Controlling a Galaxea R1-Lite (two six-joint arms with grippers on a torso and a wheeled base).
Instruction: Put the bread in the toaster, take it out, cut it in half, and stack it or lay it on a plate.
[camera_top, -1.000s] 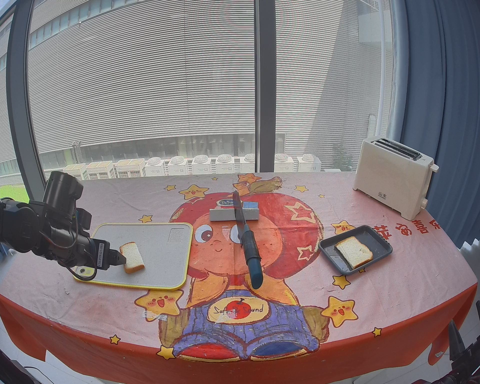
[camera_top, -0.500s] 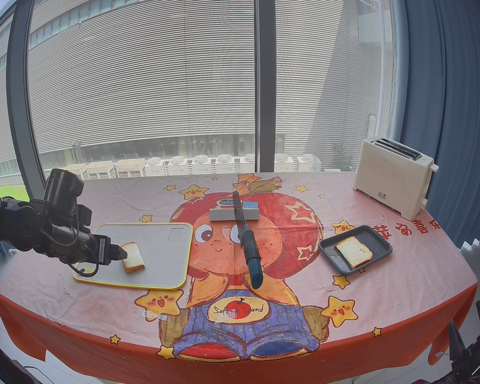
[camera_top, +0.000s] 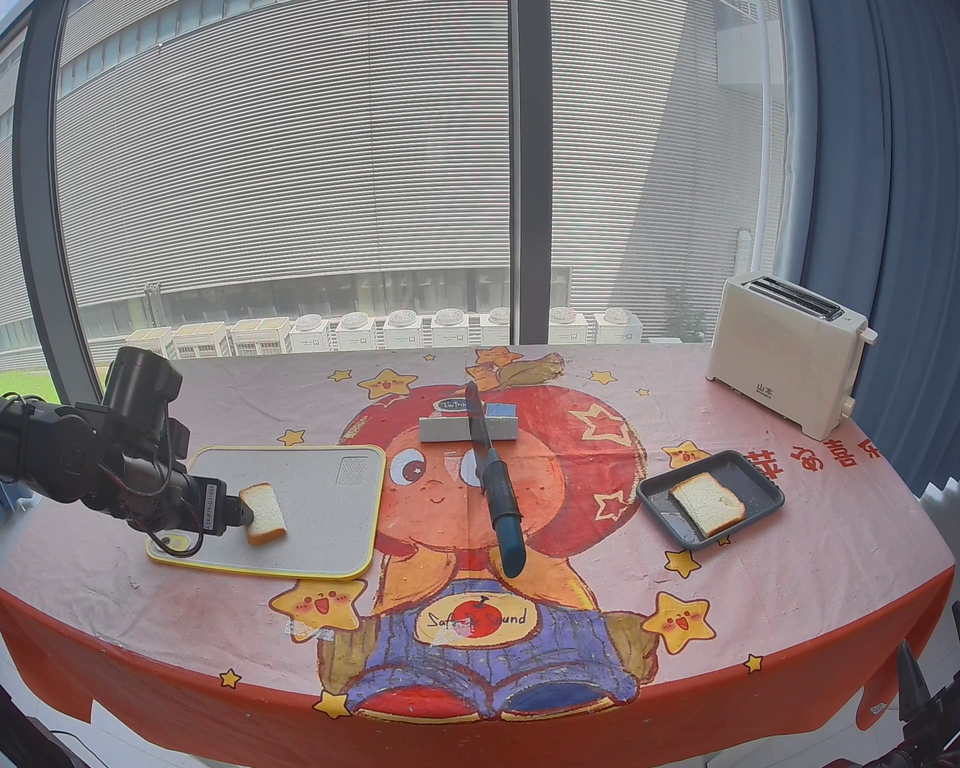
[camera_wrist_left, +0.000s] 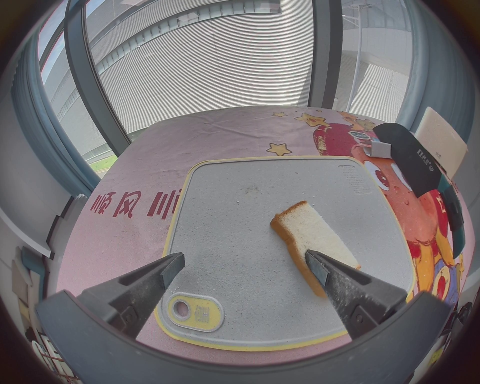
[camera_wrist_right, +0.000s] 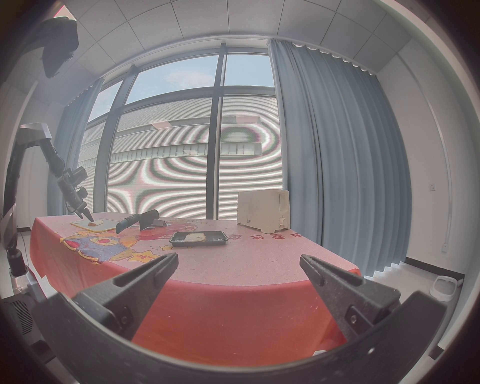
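Piece of bread (camera_top: 265, 512) flat on the cutting board (camera_top: 320, 500), in its left half. From the left wrist: left tool (camera_wrist_left: 243, 262) spread wide, one finger over the crust, the other above bare board. Open board beyond. Knife (camera_top: 497, 490) mid-surface (camera_top: 800, 590); second piece (camera_top: 710, 503) in tray (camera_top: 760, 490); toaster (camera_top: 790, 350) far right. Right tool (camera_wrist_right: 237, 265) apart, off the near edge.

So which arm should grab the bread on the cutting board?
Left. The left gripper is open over the cutting board, one finger at the bread; the right gripper is off the table, far away.
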